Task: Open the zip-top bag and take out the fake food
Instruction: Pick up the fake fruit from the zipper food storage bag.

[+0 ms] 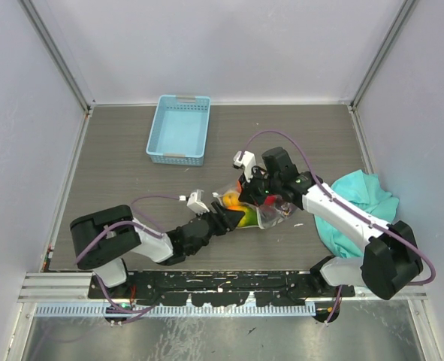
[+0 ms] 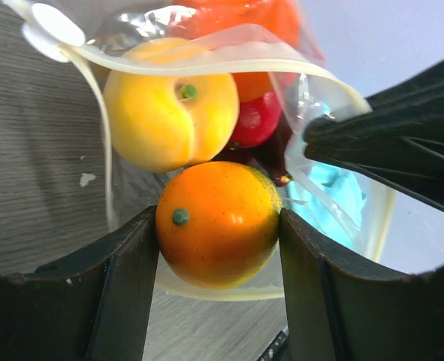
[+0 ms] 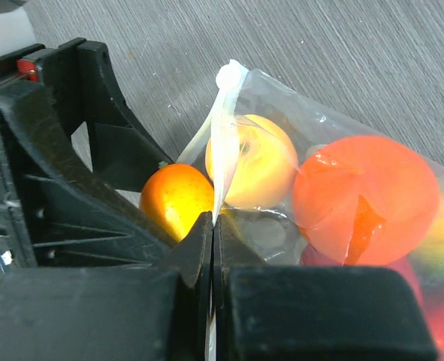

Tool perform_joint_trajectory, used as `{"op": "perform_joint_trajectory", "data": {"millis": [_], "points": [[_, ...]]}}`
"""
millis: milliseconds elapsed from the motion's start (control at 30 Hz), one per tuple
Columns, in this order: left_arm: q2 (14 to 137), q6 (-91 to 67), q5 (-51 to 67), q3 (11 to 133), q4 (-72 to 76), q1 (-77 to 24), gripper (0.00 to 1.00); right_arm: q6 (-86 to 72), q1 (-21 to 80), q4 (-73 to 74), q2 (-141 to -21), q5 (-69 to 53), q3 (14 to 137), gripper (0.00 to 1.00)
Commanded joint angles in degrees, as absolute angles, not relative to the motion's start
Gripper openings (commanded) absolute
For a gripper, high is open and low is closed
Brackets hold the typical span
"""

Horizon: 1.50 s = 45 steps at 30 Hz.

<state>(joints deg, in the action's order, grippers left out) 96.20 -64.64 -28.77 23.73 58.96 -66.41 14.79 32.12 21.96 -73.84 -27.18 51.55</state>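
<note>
While the zip-top bag (image 1: 270, 214) is lying at the centre of the top view, its long axis is running left to right and its open mouth is facing left. The left gripper (image 1: 233, 217) is reaching into that mouth, clamping an orange fruit (image 2: 218, 233) of the fake food (image 2: 169, 113) between its fingers. The right gripper (image 3: 212, 239) is pinching the bag's upper rim, jaws pressed together. A teal cloth (image 1: 357, 199) is lying near the bag's right end; bare table (image 1: 116, 165) is spreading upper left towards the blue basket (image 1: 176, 159).

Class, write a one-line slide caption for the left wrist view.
Left hand grips an orange fruit at the mouth of the open zip-top bag.
</note>
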Motion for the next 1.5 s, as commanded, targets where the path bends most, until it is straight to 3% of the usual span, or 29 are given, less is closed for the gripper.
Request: {"op": "perform_joint_trajectory", "data": {"millis": [0,767,1467], "points": [[91.9,-63.5,-31.8,23.9,57.5,-67.7,0.01,16.2,31.8,20.8,-71.5,-28.0,51.9,0.01],[73.2,-58.7,-34.9,22.6,35.1,-70.7,0.0,17.2,30.3,22.1,-69.6,-30.6,52.3,0.01],[46.1,-49.9,-40.1,19.7,21.1,-69.7,0.0,17.3,29.5,22.6,-69.8,-32.1,52.3,0.01]]}}
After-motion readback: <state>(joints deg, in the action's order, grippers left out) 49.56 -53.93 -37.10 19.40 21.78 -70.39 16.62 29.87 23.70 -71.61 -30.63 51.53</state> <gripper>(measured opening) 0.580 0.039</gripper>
